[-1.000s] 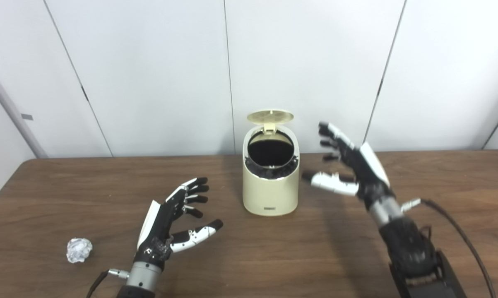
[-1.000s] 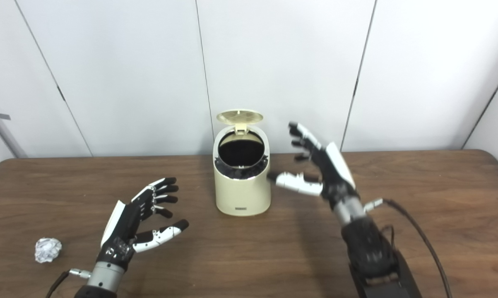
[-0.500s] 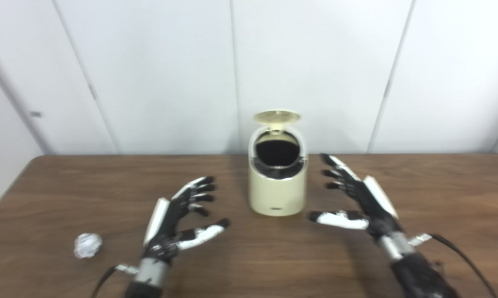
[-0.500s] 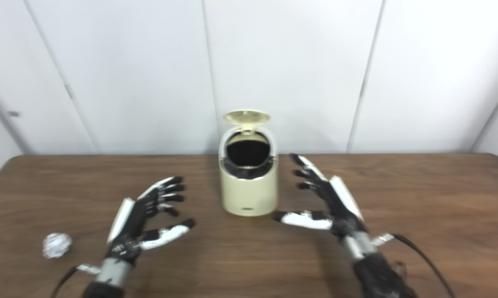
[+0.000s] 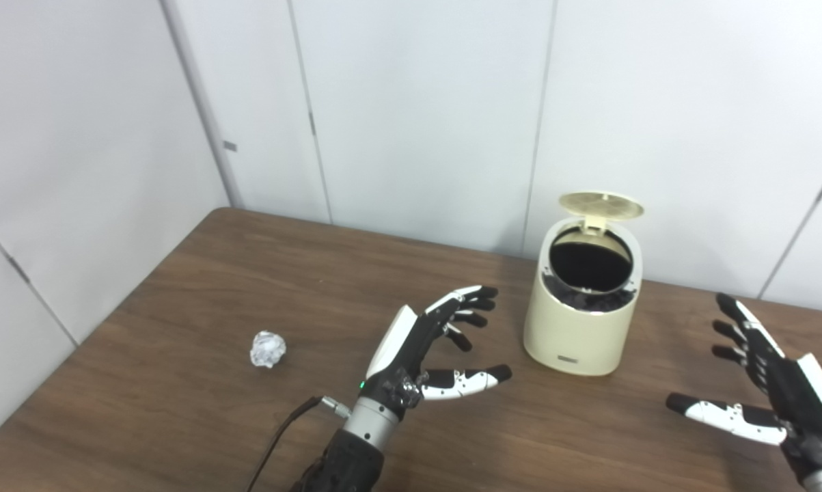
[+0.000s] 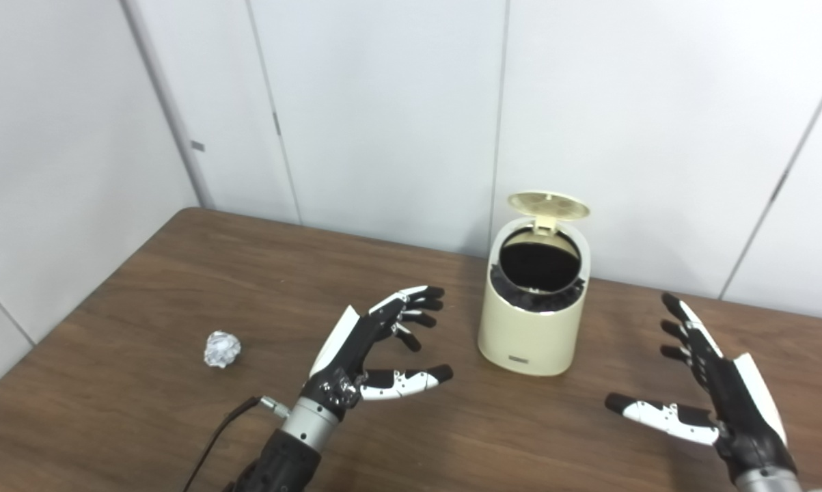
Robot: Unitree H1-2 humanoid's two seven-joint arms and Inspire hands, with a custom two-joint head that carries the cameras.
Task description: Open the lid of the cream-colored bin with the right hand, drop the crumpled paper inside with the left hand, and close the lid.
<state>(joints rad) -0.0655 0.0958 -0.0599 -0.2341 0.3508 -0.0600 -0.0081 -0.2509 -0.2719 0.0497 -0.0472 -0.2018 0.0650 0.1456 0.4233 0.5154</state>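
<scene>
Paper ball [image 5: 268, 348] lies left of the spread, empty left hand [image 5: 424, 352], well apart; spread right hand [image 5: 769, 393] sits far across

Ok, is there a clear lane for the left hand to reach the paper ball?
Yes. Bare table lies between the left hand and the crumpled paper. The only tight spot is beside the bin; the right hand stays well off.

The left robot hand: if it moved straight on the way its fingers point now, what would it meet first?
Probably the cream-colored bin. The left robot hand is open, its fingers aimed up and right toward the bin's left wall, with only bare table between. Depth is unclear, so it might pass just in front.
</scene>
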